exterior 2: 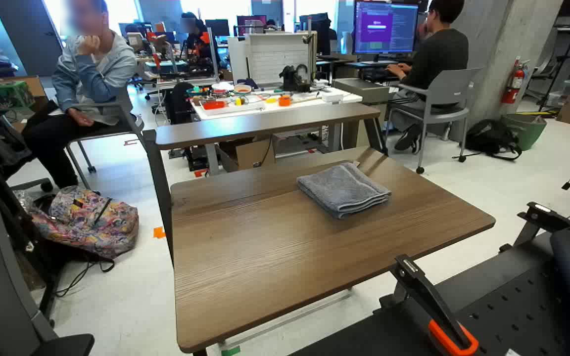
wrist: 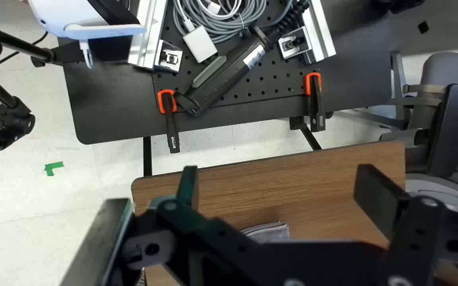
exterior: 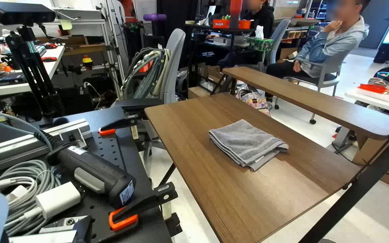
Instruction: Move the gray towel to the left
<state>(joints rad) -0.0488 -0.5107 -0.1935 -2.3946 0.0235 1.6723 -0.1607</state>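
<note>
Over the desk [exterior: 187, 125], you should keep clear of the shelf [exterior: 312, 98] along its long edge. Your gripper [wrist: 280, 178] is wide, nothing held; prob. center it over the towel [exterior: 247, 143] b4 lowering, then pinch all layers. Towel's near that edge, apart from the gripper, partly behind it in wrist view.

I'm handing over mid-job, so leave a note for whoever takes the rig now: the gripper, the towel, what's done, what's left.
Gripper: open in the wrist view, fingers wide apart, nothing held; not visible in either exterior view.
Gray towel: folded, lying flat on the brown wooden tabletop, with nothing gripping it; in the wrist view only a corner shows past the gripper.
Done: no grasp yet.
Left: probably grasp it, move it left and release; the pictures don't settle whose left is meant.
</note>
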